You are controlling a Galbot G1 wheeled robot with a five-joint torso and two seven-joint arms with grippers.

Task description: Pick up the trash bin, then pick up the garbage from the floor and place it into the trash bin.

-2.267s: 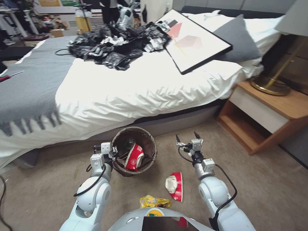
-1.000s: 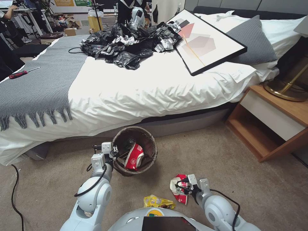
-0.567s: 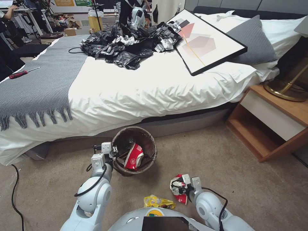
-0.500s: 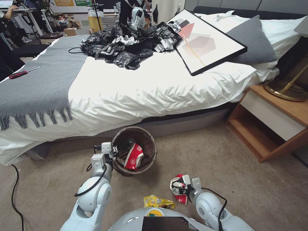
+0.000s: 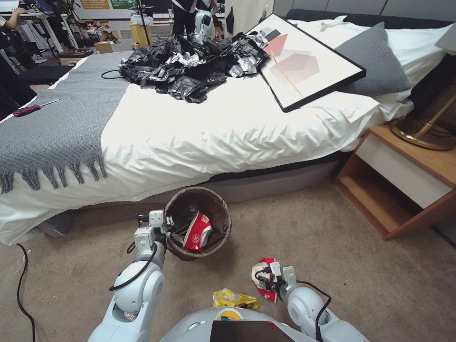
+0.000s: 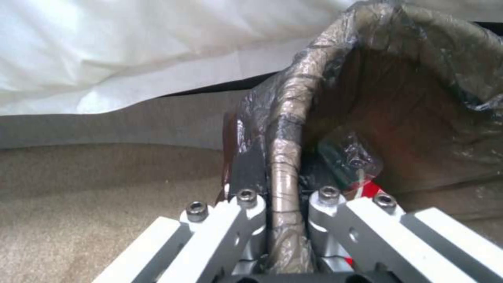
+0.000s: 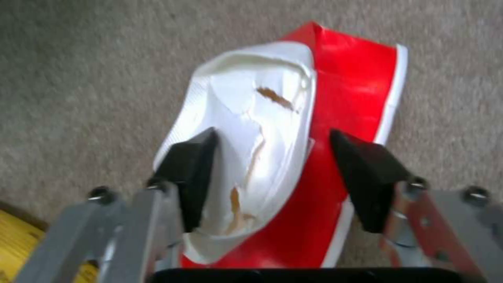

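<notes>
Both arms are reached forward and down toward the floor [image 5: 332,247]. The left gripper [image 6: 283,200] is clamped on the near rim of the bin [image 5: 221,209], one finger outside and one inside the liner. The right gripper [image 7: 272,173] is lowered over a crushed cup [image 7: 293,137], its fingers [image 7: 191,165] parted astride it and not yet closed on it. A yellow wrapper [image 5: 231,298] lies just beside that gripper.

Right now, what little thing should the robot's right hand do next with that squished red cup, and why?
Probably close its fingers. The right gripper is down at the crushed red-and-white cup on the carpet, one black finger on each side, still open. Squeezing would grab it. The left gripper holds the trash bin by its rim nearby.
</notes>
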